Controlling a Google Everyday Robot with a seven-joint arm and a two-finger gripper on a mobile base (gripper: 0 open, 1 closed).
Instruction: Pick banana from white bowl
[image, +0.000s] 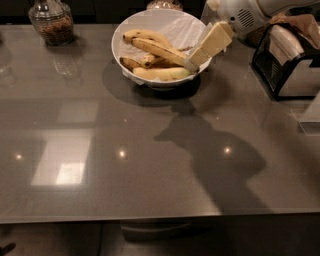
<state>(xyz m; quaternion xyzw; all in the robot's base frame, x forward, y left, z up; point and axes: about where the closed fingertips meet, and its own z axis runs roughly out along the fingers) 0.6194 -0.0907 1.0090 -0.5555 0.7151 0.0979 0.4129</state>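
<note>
Gripper (192, 63) hangs at the right inner edge of the bowl (114, 39), slanting down and leftward from the white wrist housing at upper right; its tip sits at the right end of the banana (159, 50), touching it or just short of it, which the camera view does not settle; whether the tool is released or clenched on anything cannot be told either.

The banana lies in the bowl on crumpled paper, on top of the pile; its long axis runs from upper left to lower right, nearly straight, with a dark streak along its edge; its right end points at the gripper. A shorter curved banana (148, 35) lies behind it toward the far rim; a paler plump one (161, 74) lies in front, along the near rim; both are close beside it. The bowl stands at the far middle of the table (150, 180); a jar (50, 22) stands well to its left, a black-and-silver appliance (290, 62) to its right.

By these signs the task is at the reach-in, the lift not yet made; the banana stretches leftward away from the tool, so the coming move turns on closing across its width near that right end, not along its length; a hold so near the end may let the fruit pivot, or drag the pale neighbour.
</note>
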